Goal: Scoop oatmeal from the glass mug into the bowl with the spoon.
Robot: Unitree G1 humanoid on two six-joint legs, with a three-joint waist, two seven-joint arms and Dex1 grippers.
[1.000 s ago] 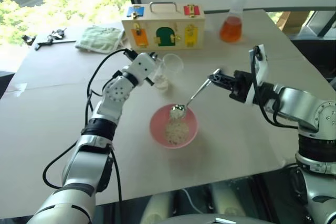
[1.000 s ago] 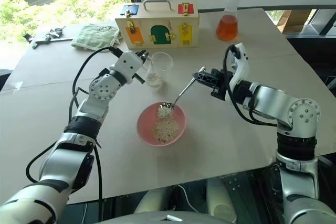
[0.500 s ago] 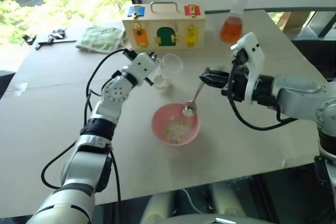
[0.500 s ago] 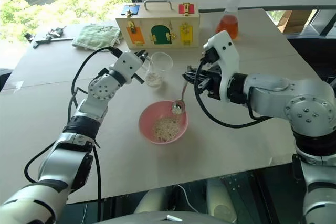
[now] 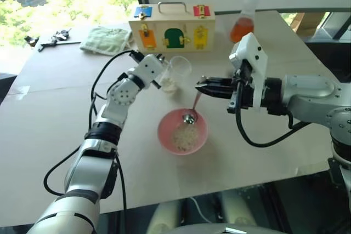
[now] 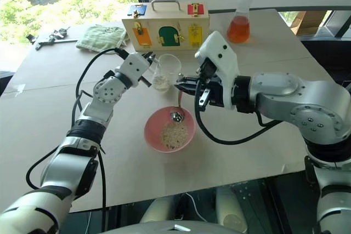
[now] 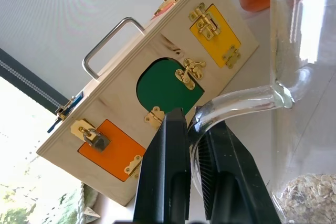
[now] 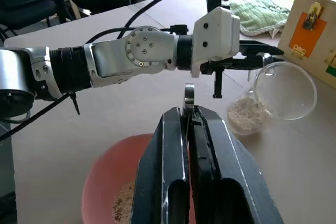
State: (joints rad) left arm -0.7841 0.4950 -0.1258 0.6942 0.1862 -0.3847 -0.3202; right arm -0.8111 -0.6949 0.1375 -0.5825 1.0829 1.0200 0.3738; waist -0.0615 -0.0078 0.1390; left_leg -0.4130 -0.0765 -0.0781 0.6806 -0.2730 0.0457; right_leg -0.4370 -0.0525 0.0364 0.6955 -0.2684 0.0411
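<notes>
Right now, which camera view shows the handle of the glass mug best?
The left wrist view: the glass mug's handle sits close up between the left gripper fingers. In the eye views the gripper hides it.

Silver-grey arms with white wrist housings, black joint bands, looping black cables and black-fingered tools.

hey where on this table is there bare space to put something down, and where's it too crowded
Bare table lies right of the round pink plastic bowl, under the right arm, and on the wide stretch left of the left arm. Crowded: the middle, where the clear glass mug and bowl sit close, and the far edge with the wooden latch box, orange-liquid flask and green cloth.
</notes>
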